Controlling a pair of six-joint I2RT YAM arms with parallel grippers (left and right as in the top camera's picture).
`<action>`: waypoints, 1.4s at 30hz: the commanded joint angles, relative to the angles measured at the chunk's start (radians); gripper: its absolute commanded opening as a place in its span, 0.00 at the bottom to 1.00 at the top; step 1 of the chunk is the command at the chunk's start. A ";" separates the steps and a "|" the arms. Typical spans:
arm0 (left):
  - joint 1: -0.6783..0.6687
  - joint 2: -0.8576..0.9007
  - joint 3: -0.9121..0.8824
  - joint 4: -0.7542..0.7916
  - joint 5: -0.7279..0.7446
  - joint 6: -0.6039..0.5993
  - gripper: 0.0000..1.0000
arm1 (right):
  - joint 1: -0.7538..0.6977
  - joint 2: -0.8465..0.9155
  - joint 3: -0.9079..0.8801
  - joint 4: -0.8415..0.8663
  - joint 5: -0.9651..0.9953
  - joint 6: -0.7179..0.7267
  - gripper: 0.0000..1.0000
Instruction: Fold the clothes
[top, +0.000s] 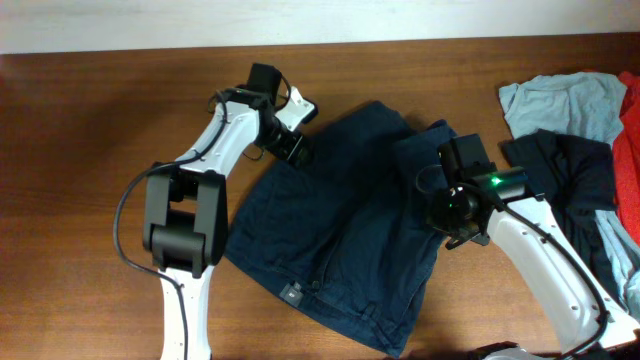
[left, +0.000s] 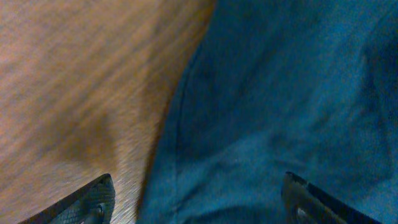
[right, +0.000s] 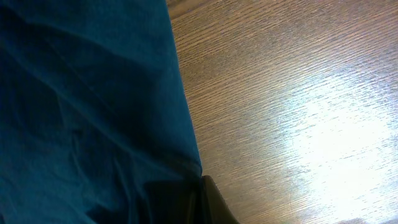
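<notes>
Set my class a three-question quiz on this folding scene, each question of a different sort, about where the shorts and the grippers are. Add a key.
1. True or false: the navy shorts lie heaped on top of the light-blue shirt.
2. In the left wrist view, the left gripper is: A) open, its fingers wide apart over the shorts' edge; B) shut on the shorts; C) holding the shirt.
3. Short answer: what colour is the cloth at the far right edge of the overhead view?
Key: 1 false; the shorts lie spread mid-table, apart from the shirt. 2 A. 3 red.
</notes>
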 joint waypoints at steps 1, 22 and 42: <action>-0.009 0.065 0.001 -0.019 0.010 0.020 0.63 | -0.008 0.001 0.000 0.000 0.027 0.013 0.04; 0.269 0.064 0.062 -0.238 -0.263 -0.277 0.16 | -0.211 0.002 -0.005 -0.043 0.027 0.030 0.65; 0.271 0.064 0.720 -0.681 -0.143 -0.277 0.40 | -0.113 0.380 -0.004 0.665 -0.263 -0.392 0.64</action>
